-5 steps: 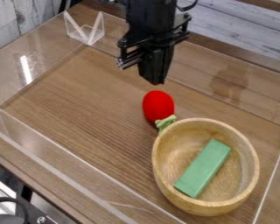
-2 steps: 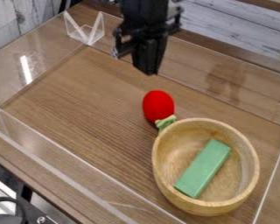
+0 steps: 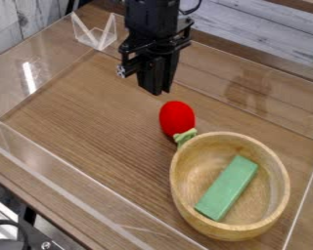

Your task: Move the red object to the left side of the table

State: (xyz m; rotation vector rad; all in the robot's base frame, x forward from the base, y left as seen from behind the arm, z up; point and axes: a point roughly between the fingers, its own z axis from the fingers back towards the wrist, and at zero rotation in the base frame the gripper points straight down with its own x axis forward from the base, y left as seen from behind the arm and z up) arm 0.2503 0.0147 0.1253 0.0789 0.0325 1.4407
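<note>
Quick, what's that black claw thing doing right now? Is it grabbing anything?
Gripper: fingers look nearly closed and empty, hanging above the table; the red object lies apart from it, beside the bowl.

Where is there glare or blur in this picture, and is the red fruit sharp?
Camera view: pale glare streaks lie on the clear wall at upper left; the hand looks slightly soft; the red object is fairly sharp, evenly lit, beside the bowl.

Even, bright light falls from above. The table (image 3: 81, 117) shows pale glare streaks, and the clear walls (image 3: 28, 68) catch white reflections. Shadows are soft and faint. The picture is small and slightly soft, without motion blur.
</note>
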